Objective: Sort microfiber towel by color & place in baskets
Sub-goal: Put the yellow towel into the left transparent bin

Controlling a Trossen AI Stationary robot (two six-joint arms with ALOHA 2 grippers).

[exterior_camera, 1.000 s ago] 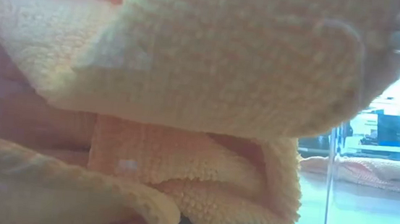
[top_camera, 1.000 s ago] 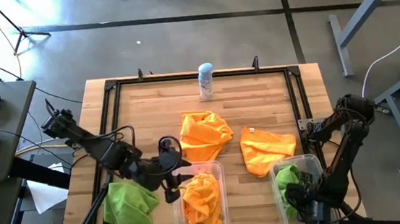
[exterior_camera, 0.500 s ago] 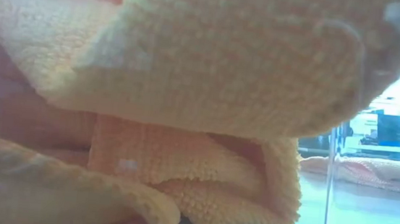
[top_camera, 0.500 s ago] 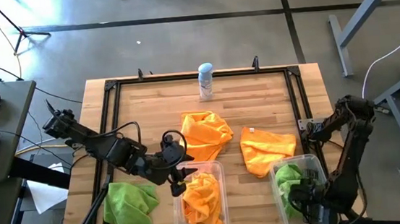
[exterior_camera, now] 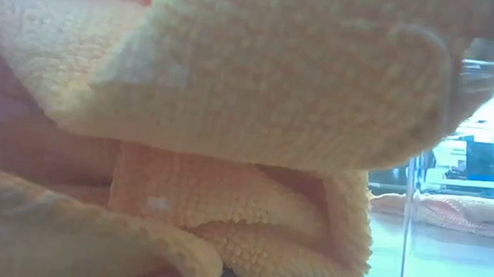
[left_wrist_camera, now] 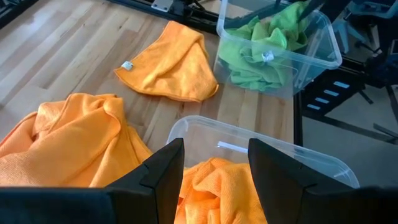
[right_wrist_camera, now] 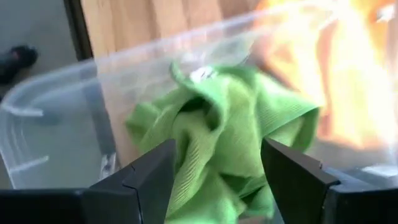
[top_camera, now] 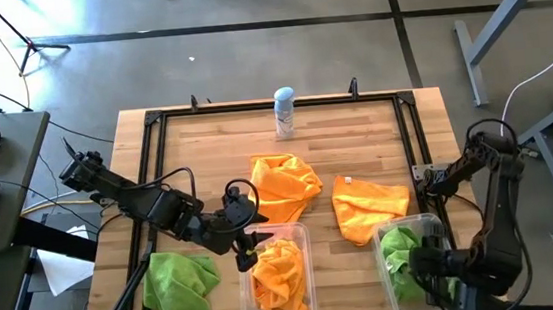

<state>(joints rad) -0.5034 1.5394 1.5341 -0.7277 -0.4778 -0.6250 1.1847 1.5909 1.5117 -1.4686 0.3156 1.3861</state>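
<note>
Left gripper (top_camera: 246, 250), jaws apart and empty, hangs at the orange bin (top_camera: 301, 235); the loose orange towel (top_camera: 284, 183) lies just beyond on the tabletop (top_camera: 197, 162), so left's nearer. Right gripper (right_wrist_camera: 217, 186) gapes over the green towel (right_wrist_camera: 224, 134), probably let go.

Towels: bright orange in left clear bin (top_camera: 275, 272), two orange loose (top_camera: 284, 184) (top_camera: 369, 205) on pale striped wood table (top_camera: 206, 151); lime green in right clear bin (top_camera: 402, 256), one lime green loose (top_camera: 179, 284); spray can (top_camera: 285, 111) white-blue; black arms
</note>
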